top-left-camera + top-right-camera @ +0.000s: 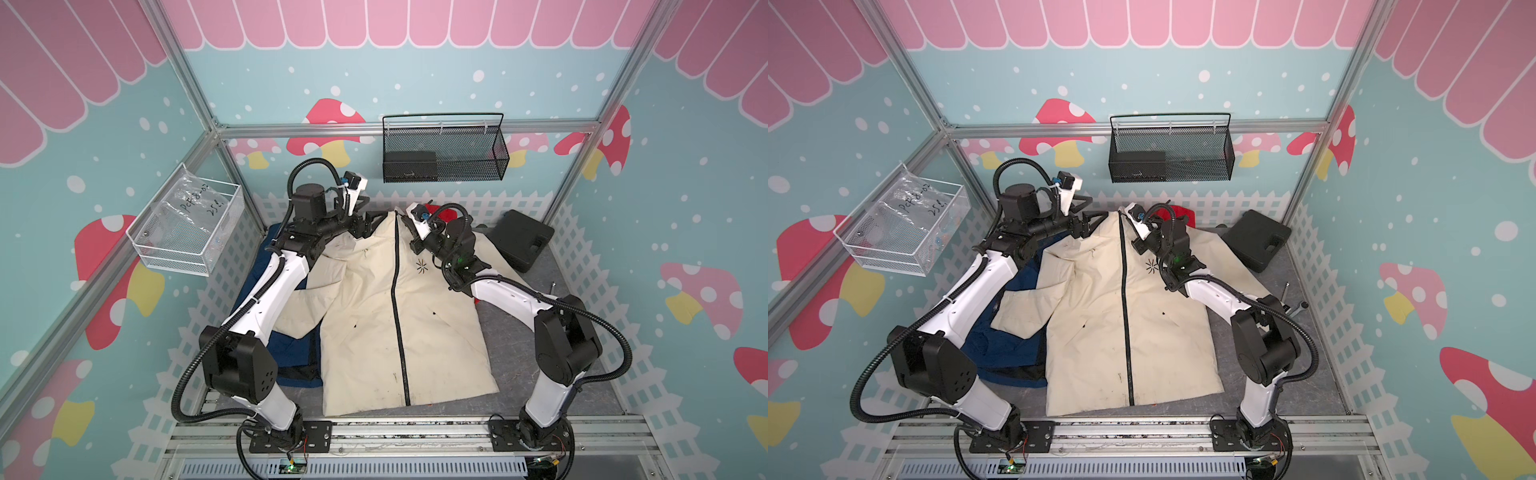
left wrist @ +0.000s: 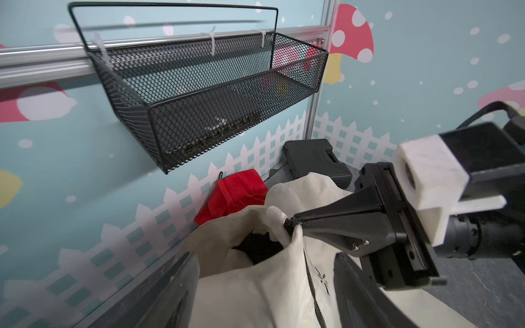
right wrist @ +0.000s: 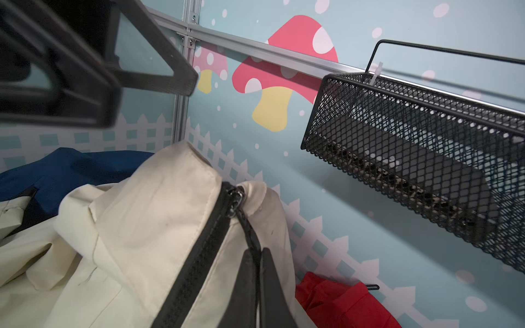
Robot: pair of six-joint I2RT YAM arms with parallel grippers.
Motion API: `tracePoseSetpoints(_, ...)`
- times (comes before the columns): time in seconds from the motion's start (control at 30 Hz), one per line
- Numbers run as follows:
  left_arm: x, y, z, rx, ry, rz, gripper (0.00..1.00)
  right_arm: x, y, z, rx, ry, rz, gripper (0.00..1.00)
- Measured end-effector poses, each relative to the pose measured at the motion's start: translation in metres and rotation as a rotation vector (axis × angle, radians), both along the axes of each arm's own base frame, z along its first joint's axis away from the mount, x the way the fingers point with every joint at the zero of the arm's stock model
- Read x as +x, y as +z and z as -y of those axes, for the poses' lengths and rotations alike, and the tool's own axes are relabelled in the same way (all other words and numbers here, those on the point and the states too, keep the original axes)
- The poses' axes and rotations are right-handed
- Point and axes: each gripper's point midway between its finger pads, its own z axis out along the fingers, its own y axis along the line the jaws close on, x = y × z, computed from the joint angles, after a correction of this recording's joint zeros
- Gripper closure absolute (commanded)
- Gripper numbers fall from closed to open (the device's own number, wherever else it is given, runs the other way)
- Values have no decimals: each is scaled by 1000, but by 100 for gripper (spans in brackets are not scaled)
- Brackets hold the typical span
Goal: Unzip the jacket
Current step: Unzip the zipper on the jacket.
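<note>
A cream jacket lies flat on the grey table, its black zipper closed down the front. My right gripper is shut on the zipper pull cord at the top of the collar, just below the slider; in both top views it sits at the collar tip. My left gripper is open on the collar's left side, its fingers standing wide apart with collar fabric between them, not pinched. It shows in both top views.
A blue garment lies under the jacket's left side. A red garment sits behind the collar by the back wall. A black case rests at back right. A black mesh basket hangs above; a clear bin hangs on the left wall.
</note>
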Motion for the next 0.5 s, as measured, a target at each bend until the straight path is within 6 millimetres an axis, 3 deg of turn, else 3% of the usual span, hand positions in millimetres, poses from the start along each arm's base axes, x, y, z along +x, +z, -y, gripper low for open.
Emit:
tracePoseSetpoints(0.13, 2, -16, 13, 29, -36, -35, 24, -3, 1, -2, -5, 3, 6, 100)
tracePoseSetpoints(0.23, 5, -26, 16, 41, -48, -63, 32, -3, -1, -1, -9, -4, 5, 100)
tracePoseSetpoints(0.37, 6, -31, 18, 47, -62, -77, 61, -3, -3, 1, -14, -12, 1, 100)
tracePoseSetpoints(0.5, 3, -30, 20, 43, -80, -83, 79, -3, -4, 1, -14, -12, 1, 100)
